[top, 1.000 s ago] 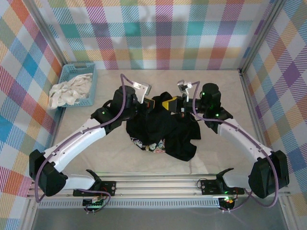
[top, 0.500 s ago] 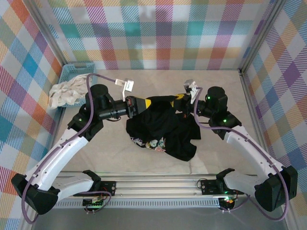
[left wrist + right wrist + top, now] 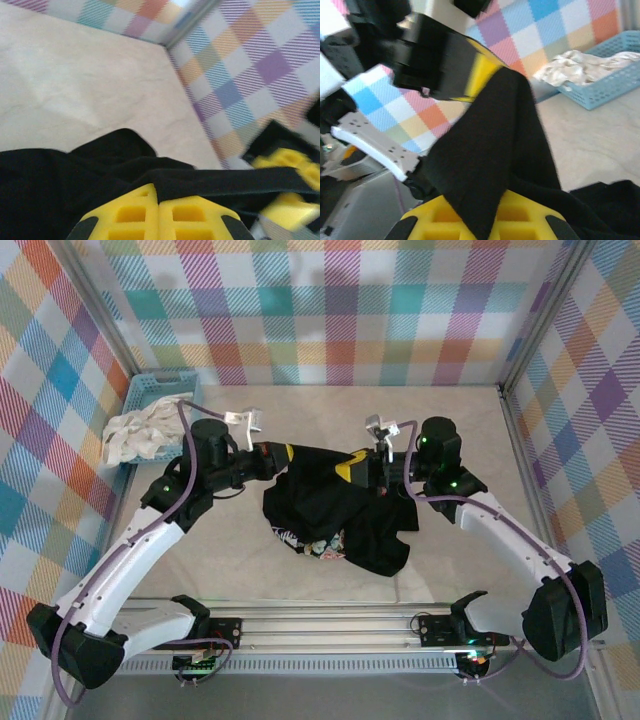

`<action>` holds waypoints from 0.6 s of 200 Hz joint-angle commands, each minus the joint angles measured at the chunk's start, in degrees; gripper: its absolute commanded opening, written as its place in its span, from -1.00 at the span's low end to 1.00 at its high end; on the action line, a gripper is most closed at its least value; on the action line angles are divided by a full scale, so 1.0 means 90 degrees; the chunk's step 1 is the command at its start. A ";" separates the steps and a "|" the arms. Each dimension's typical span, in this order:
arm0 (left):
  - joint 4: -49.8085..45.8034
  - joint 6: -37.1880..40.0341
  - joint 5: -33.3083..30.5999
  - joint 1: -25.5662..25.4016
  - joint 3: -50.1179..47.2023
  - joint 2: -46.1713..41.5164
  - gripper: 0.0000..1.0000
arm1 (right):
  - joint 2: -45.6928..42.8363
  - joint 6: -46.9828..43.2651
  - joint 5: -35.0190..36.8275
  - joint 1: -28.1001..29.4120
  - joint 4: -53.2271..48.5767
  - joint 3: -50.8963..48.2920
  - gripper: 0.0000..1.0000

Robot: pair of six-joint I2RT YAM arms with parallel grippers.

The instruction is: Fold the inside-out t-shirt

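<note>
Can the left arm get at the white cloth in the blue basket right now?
Probably not yet. The blue basket with the white cloth sits on its own side with nothing between, but the left fingers are shut on the inside-out t-shirt; it would have to let go first.

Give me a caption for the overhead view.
Left pincer and right pincer grip the crumpled black cloth t-shirt, its upper edge stretched between them.
</note>
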 commanded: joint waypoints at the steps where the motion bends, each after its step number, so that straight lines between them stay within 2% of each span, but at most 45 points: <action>1: -0.0473 0.0316 -0.1095 0.0055 -0.0018 0.0043 -1.00 | -0.0011 0.0629 -0.0793 0.0029 0.1278 0.0012 -1.00; 49: -0.0786 0.0555 -0.1831 0.0057 -0.0161 0.0011 -0.99 | 0.0081 0.0690 -0.0773 0.0033 0.1294 0.0202 -1.00; 91: -0.0259 0.0824 -0.0905 0.0016 -0.0570 -0.0426 -0.29 | 0.0238 0.0641 -0.0343 0.0041 0.0837 0.0365 -1.00; 106: -0.0106 0.1085 -0.0835 -0.0169 -0.0770 -0.0718 -0.15 | 0.0255 0.0632 -0.0273 0.0043 0.0721 0.0408 -1.00; 120: 0.0066 0.1447 -0.0876 -0.0425 -0.0996 -0.0991 -0.11 | 0.0269 0.0586 -0.0299 0.0039 0.0628 0.0452 -1.00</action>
